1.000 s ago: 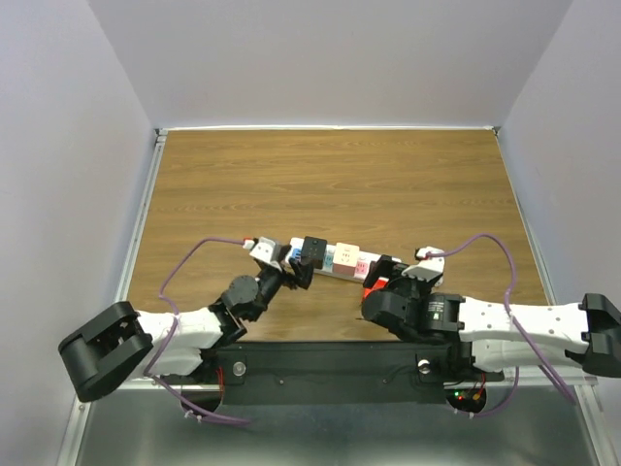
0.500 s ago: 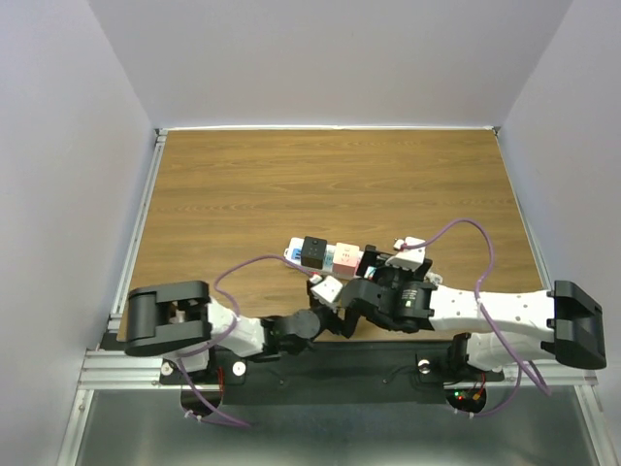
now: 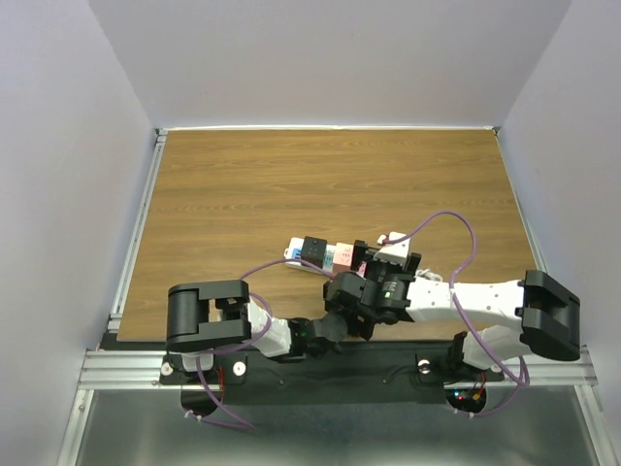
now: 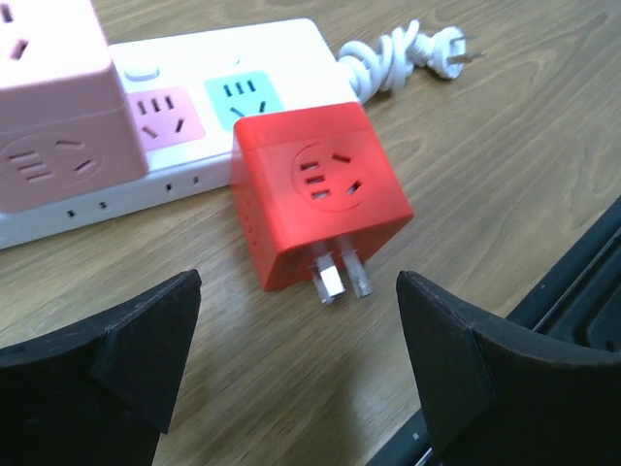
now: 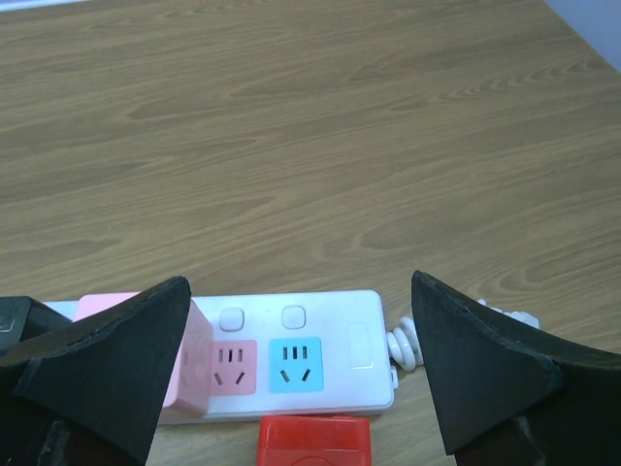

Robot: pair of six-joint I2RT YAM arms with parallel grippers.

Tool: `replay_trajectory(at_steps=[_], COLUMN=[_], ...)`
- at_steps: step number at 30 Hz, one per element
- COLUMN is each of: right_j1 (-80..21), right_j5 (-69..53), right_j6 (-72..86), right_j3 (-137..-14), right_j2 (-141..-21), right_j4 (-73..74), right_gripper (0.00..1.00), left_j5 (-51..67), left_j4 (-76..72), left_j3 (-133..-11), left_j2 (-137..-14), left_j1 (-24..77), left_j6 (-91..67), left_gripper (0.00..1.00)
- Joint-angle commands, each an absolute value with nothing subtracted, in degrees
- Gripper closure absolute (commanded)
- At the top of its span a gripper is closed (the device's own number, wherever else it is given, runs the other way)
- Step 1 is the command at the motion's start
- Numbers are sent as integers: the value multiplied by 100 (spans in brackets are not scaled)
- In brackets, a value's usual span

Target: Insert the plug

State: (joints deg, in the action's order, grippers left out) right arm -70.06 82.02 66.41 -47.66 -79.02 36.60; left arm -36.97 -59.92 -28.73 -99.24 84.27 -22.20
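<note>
Top external first: the wooden table (image 3: 291, 175) has walls close on three sides and a metal rail (image 3: 136, 233) down its left edge. The power strip (image 3: 295, 250) lies toward the near edge with a black cube (image 3: 312, 249) plugged into it. The left arm (image 3: 267, 335) and right arm (image 3: 475, 299) are bunched right over the strip's right end, so that corner is tight. All the wood beyond the strip is open. Can't make out the jaws from up here.

Left wrist: the left gripper (image 4: 298, 291) has its jaws spread wide with nothing between them. The red plug cube (image 4: 310, 194) lies on its side on the wood, up against the strip's near edge by the teal socket (image 4: 243, 97), prongs pointing back at the camera. So it's not in a socket. A pink cube (image 4: 58, 126) sits plugged in on the left. The coiled white cord (image 4: 383, 53) and its plug (image 4: 456, 58) trail off the strip's end. A black edge (image 4: 582, 291) hems in the lower right. The tiny marks on the strip's side are too small to read.

Right wrist: the right gripper (image 5: 299, 283) is also wide apart and holding nothing. It hangs over the strip, with two buttons (image 5: 262, 317) showing. Only the red cube's top pokes in at the bottom. Bare wood stretches ahead.
</note>
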Motion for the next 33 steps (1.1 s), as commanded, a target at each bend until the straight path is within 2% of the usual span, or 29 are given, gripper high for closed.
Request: replay_trajectory(at_steps=[1,12,26,28,30,31,32,33], right_j1=[-6935,-6548,-6548,-6557,-6548,-6548,-6548,-6557], right_j5=[8780,8974,9035,9061,9123,9184,9219,9246], right_j6=[6680,6302,6056,5977,5907,5863,5845,5810], right_j3=[-4869,-5062,-4966,-5018,-5176,-5238,-5299,-5491], right_j2=[-7673,-7348,-6724,-6846,-7030,-7266,-7373,-7496], right_j4=[3639,3647,3639,3639,3639,3639,3639,3639], right_gripper=[0,0,0,0,0,0,0,0], left_j5=[-3762,-3770,-4904,-4931,-4852,-4808,-4799,-4816], left_j4=[-6748,-7075,-6223,-6030,-6020,-6029,-6029,-6029], left_j3=[-3164,-3410,-4253,-4385,-4342,-4298,-4254,-4167], left_j2=[-9861,-10248,-11109,-11206,-11250,-11241,-11215,-11180], left_j1=[8543,8552,8525,8482,8359,8297,8271,8253], left_j6=[-2092,-2066,-2092,-2083,-2127,-2153,-2145,-2153], left_gripper=[7,6,7,17,37,62,78,100])
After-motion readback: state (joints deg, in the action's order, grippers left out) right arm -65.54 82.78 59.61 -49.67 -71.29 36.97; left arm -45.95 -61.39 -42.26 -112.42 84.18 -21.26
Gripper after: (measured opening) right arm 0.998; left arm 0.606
